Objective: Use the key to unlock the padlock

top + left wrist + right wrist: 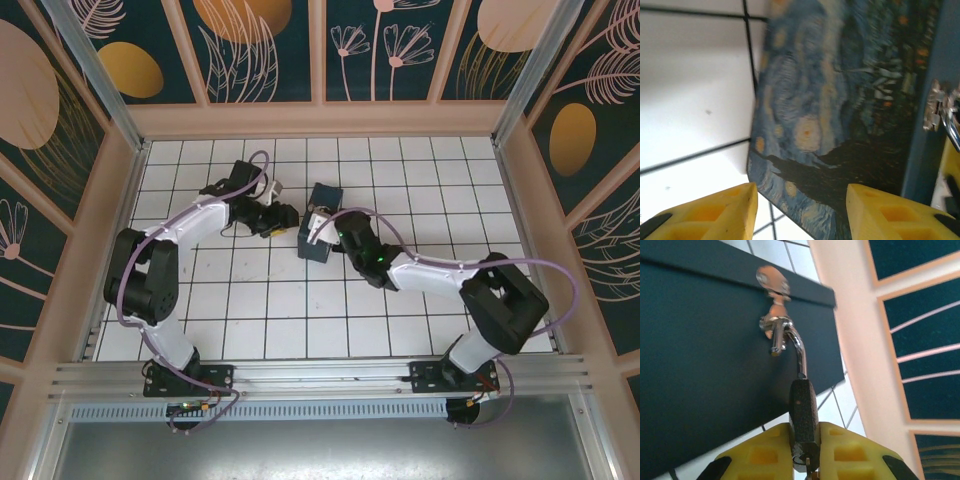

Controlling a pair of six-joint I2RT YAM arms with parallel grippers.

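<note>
Top view: the painted box (320,235) is seen near the middle of the counter (450,180), somewhat toward its far edge. The left gripper (277,218) is placed just beside the box's left side, and the right gripper (335,236) against its right side. The padlock is too small to be made out here.

Left wrist view: the left gripper (801,210) is half open and empty, with the box's painted face straight ahead. The metal hasp (935,106) lies off at the right edge, so the lock is taken to lie to the right of this gripper's line.

Right wrist view: the padlock (802,415) hangs by its shackle (799,347) from the hasp (771,280). Its dark body is clamped between the right gripper's (805,442) closed fingers (760,452). Its long axis runs from the hasp back into the gripper. A key sits at the lower end.
</note>
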